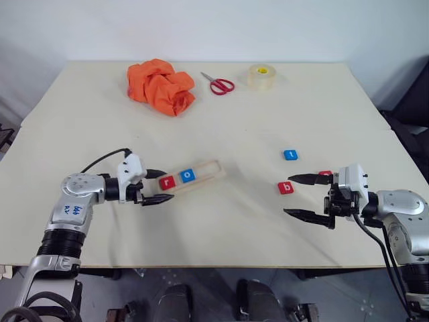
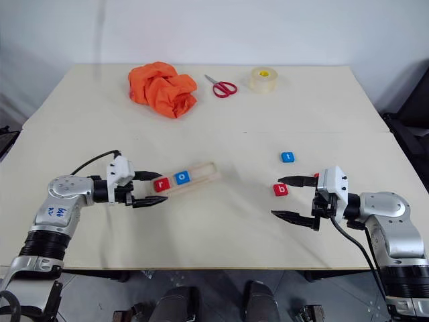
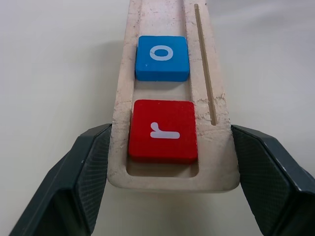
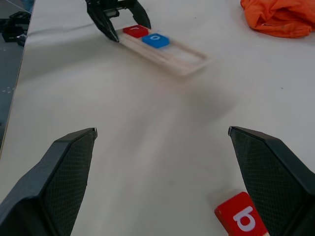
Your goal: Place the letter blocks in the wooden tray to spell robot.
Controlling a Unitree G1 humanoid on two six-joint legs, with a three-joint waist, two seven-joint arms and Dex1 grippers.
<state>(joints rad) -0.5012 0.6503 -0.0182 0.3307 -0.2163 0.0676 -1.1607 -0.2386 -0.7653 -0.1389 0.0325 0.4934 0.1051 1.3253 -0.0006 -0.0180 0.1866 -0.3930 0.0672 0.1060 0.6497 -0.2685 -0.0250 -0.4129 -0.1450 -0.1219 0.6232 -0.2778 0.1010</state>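
Note:
The wooden tray (image 1: 208, 171) is held slanted just above the table's front left, holding a red r block (image 3: 163, 130) at its near end and a blue o block (image 3: 162, 58) beside it. My left gripper (image 1: 161, 186) is shut on that near end, one finger against each long side. My right gripper (image 1: 300, 196) hangs open at the front right with nothing between its fingers. A red b block (image 1: 285, 188) lies just left of it and a blue t block (image 1: 290, 155) farther back. Another red block (image 1: 325, 173) peeks from behind the right gripper's upper finger.
At the back of the table sit a crumpled orange cloth (image 1: 161, 86), red-handled scissors (image 1: 218, 84) and a roll of clear tape (image 1: 261, 76). Bare tabletop (image 1: 234, 215) stretches between the tray and the loose blocks.

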